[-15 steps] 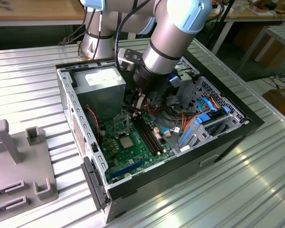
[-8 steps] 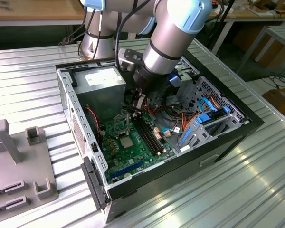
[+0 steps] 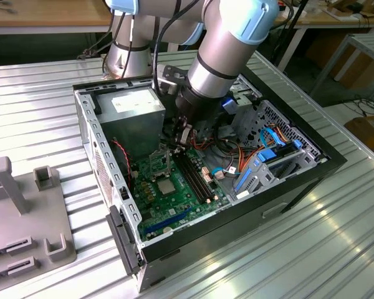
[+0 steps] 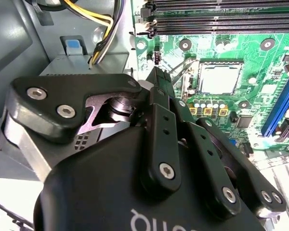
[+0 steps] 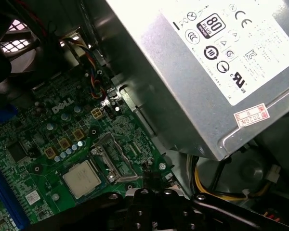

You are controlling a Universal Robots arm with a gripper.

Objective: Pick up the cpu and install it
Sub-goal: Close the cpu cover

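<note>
One set of fingers, drawn together with nothing visibly between them, above the motherboard.

Item, cpu: pale silver square lying flat in the socket on the green board, apart from the fingers; seen in both wrist views and the exterior view. Item, hinged socket frame: open, just beside the cpu. Item, grey power supply: near the arm. Item, computer case: open on the ribbed tabletop.

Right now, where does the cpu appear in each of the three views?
Exterior view: the cpu lies flat on the green motherboard, just below the arm.
Second wrist view: the cpu sits in its socket beyond the gripper.
First wrist view: the cpu lies beside the raised silver frame.
Shared landmark: the green motherboard.
</note>
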